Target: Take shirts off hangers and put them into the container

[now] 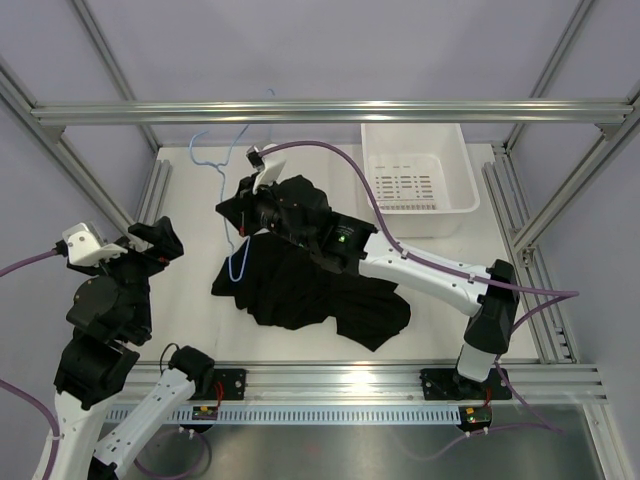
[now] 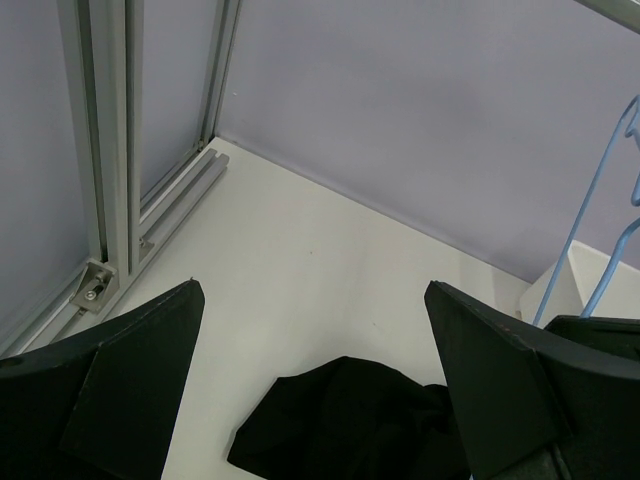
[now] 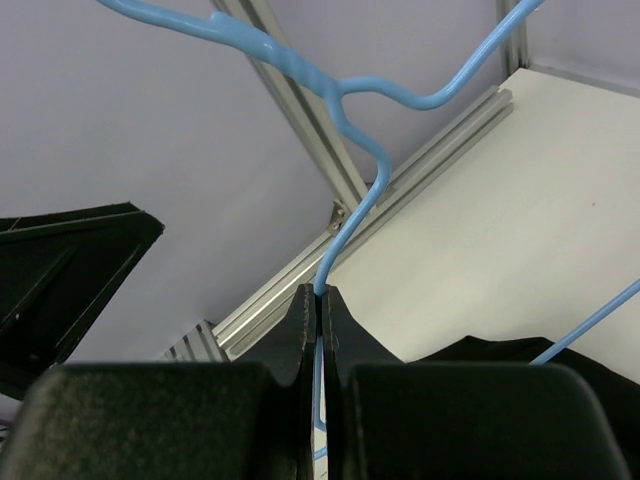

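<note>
The black shirt (image 1: 305, 290) lies crumpled in the middle of the table, also seen in the left wrist view (image 2: 350, 420) and the right wrist view (image 3: 480, 350). The light-blue hanger (image 1: 231, 266) stands tilted over its left edge, its lower loop in the air above the fabric. My right gripper (image 1: 232, 210) (image 3: 320, 292) is shut on the hanger's wire (image 3: 350, 88). My left gripper (image 1: 165, 240) (image 2: 312, 287) hovers left of the shirt, open and holding nothing. The white slotted container (image 1: 460, 185) stands at the back right with nothing in it.
Aluminium frame posts and rails (image 1: 300, 110) ring the table. A corner post (image 2: 100, 150) is close on my left gripper's left. The right arm (image 1: 430, 270) stretches across the shirt. The hanger's upper wires (image 2: 590, 220) rise near the back wall.
</note>
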Controlling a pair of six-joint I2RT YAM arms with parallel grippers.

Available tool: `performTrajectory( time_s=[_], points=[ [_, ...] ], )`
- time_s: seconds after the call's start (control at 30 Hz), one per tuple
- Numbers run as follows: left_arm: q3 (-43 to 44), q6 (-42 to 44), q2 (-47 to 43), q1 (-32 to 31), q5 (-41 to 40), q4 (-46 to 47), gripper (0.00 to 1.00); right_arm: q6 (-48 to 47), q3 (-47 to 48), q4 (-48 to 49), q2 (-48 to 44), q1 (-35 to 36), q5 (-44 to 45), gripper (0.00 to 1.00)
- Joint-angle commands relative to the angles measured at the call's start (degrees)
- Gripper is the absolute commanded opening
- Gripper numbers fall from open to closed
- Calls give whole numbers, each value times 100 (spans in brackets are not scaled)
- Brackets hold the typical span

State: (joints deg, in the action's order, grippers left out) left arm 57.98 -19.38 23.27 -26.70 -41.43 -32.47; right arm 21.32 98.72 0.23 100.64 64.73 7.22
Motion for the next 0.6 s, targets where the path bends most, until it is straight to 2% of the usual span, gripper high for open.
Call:
performTrajectory(
  time_s=[0.0, 0.2, 0.4, 0.57],
  points=[
    [65, -66, -41, -11, 65, 250, 99, -181, 437, 390, -142, 22, 490, 0],
    [47, -40, -77, -11, 47, 232, 99, -234, 1034, 259, 140, 31, 578, 0],
    [56, -14, -94, -11, 30, 232, 99, 3, 1667, -269, 447, 13, 789, 0],
    [21, -57, -138, -11, 47, 206, 99, 381, 1484, -234, 448, 13, 1236, 0]
  ],
)
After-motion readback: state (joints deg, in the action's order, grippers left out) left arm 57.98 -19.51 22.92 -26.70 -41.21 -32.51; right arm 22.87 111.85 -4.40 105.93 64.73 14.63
